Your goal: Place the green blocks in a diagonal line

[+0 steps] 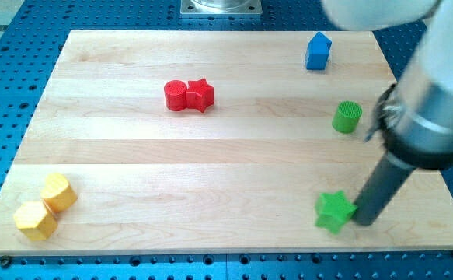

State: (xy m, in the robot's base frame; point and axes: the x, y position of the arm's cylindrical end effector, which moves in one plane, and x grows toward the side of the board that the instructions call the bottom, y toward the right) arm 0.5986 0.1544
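A green star block (334, 209) lies near the view's bottom right. A green cylinder (347, 117) stands above it at the right, with a gap between them. My tip (363, 223) rests on the board right beside the green star, at its right edge, touching or nearly touching it. The dark rod rises from there to the upper right into the arm's grey body.
A red cylinder (176, 95) and a red star (200, 95) sit together at the upper middle. A blue cube and a blue triangle behind it stand at the top right. A yellow hexagon and a yellow heart block lie at the bottom left. The wooden board (210, 155) rests on a blue perforated table.
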